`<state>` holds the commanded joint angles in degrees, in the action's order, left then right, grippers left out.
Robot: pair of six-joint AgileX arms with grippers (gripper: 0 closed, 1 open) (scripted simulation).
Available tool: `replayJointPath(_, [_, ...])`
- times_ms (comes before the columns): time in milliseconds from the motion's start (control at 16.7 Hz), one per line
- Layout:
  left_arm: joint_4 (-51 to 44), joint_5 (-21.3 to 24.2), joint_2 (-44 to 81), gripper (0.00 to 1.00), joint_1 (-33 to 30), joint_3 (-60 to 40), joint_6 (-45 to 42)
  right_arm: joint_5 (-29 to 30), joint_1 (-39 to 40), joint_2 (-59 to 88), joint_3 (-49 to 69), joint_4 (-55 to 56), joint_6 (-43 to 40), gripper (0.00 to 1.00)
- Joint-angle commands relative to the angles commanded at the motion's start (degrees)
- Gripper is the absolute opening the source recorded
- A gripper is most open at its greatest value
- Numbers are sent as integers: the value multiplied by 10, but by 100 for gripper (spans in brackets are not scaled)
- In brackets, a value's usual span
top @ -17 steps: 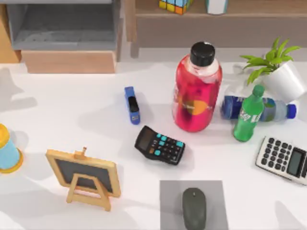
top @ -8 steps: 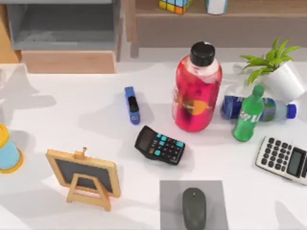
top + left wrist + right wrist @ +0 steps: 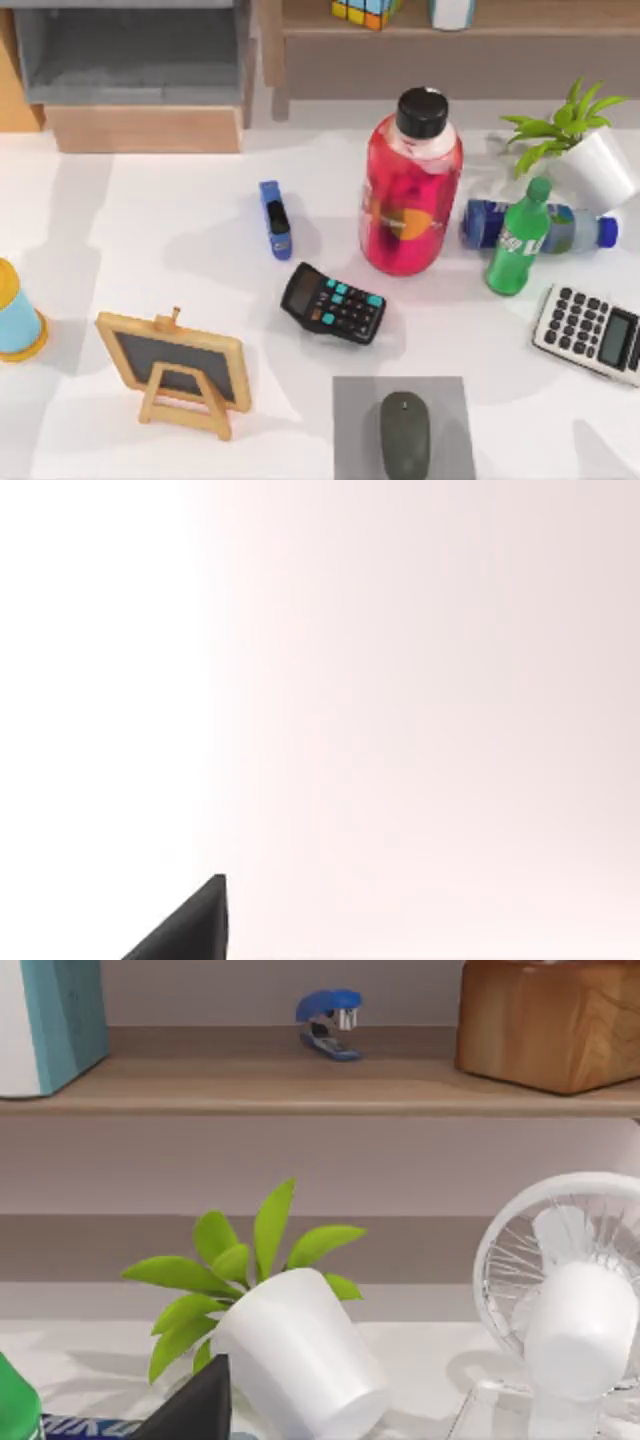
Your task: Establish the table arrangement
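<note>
the white table (image 3: 150, 230) spreads across the whole scene under everything, with a wooden shelf unit (image 3: 420, 60) along its far edge. biggest on it is a red bottle (image 3: 410, 195) with a black cap, upright near the middle. to its right a potted plant (image 3: 590, 160) in a white pot leans over, and the right wrist view catches the same plant (image 3: 290, 1360) tilted beside a white fan (image 3: 565, 1310), with a blue stapler (image 3: 330, 1022) and a wooden box (image 3: 550, 1020) up on the shelf behind. a small chalkboard easel (image 3: 175, 365) stands at the front left. a grey mat (image 3: 405, 425) sits at the front edge with a dark mouse (image 3: 404, 435) on it. a white calculator (image 3: 592, 333) lies at the right edge, a black calculator (image 3: 333, 302) near the middle. a green bottle (image 3: 518, 240) stands just in front of a blue bottle (image 3: 540, 225) lying on its side. a blue stapler (image 3: 275, 218) lies left of the red bottle, and a blue and yellow cup (image 3: 15, 312) sits at the left edge. a dark gripper tip pokes into each wrist view, but i cannot tell whether either gripper is open or closed
</note>
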<state>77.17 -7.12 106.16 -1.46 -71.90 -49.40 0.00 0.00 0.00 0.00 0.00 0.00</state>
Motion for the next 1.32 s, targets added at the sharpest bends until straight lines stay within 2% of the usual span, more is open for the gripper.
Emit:
replayJointPath(240, [-3, -137, -20, 100, -201, -122, 177, 0, 0, 0, 0, 0, 0, 100])
replayJointPath(360, [-20, -177, 0, 100, -280, -162, 236, 0, 0, 0, 0, 0, 0, 100])
replayJointPath(540, [-76, -206, 63, 100, -362, -189, 289, 0, 0, 0, 0, 0, 0, 100])
replayJointPath(960, [-304, -259, 206, 100, -427, -218, 322, 0, 0, 0, 0, 0, 0, 100])
replayJointPath(1320, [-454, -349, 325, 100, -463, -360, 412, 0, 0, 0, 0, 0, 0, 100])
